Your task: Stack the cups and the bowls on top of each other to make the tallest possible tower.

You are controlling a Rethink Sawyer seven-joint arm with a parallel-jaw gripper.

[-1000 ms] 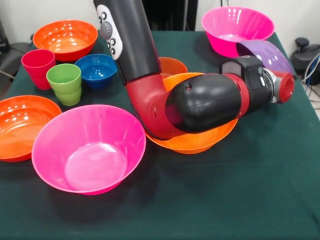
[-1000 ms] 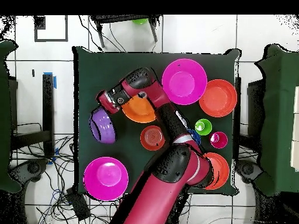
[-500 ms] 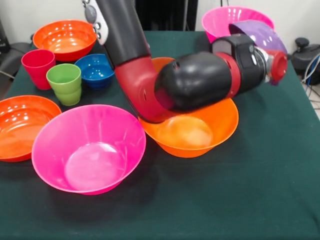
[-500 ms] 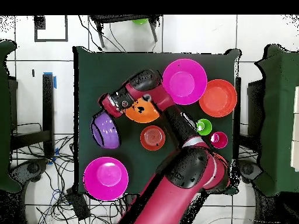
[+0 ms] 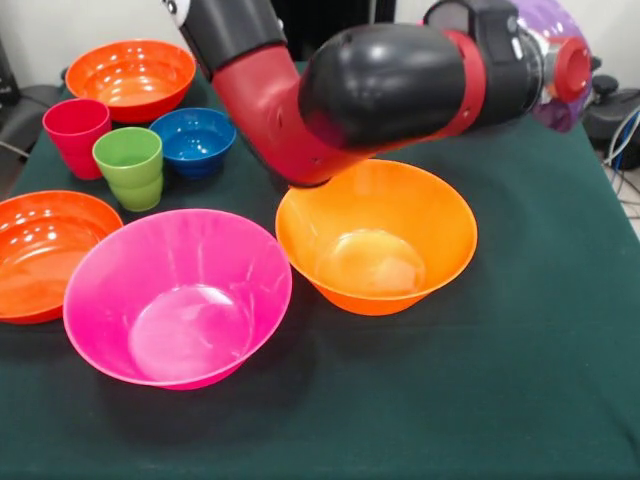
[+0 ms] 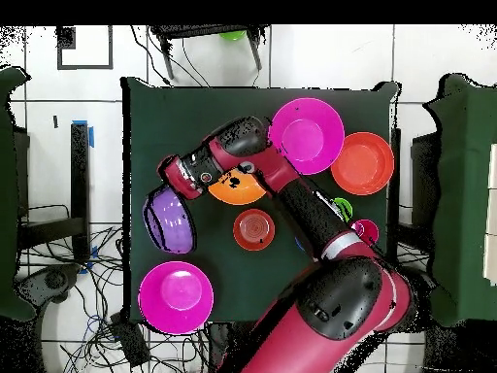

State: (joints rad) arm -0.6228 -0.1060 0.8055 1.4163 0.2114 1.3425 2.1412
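The purple bowl (image 5: 553,50) rode tilted at the wrist of the arm (image 5: 400,80), high above the large orange bowl (image 5: 377,240), where a second earlier it had hung low beside that bowl's rim and half a second earlier only partway up. The end effector (image 6: 167,194) itself was hidden behind the bowl and the wrist, so whether it was clenched on the rim or merely hooked under it I could not tell; the bowl travelling with the wrist suggested it was being carried. From overhead, the purple bowl (image 6: 168,220) sat off the orange bowl's (image 6: 236,186) side, between it and the hot pink bowl (image 6: 176,297) near the bench (image 6: 223,107) corner.

The lift had uncovered the orange bowl's inside, which stood upright and unfilled. No tower showed yet: every bowl but the purple one rested singly on the bench. Beside the orange bowl lay the other hot pink bowl (image 5: 178,296), touching or nearly touching its rim; beyond that a shallow red-orange bowl (image 5: 45,252), the lime green cup (image 5: 129,167), the red cup (image 5: 76,135), the small blue bowl (image 5: 192,139) and another red-orange bowl (image 5: 130,77). A small red-orange bowl (image 6: 253,229) sat just past the orange one in the overhead view.

Judged so, stacking had barely begun.
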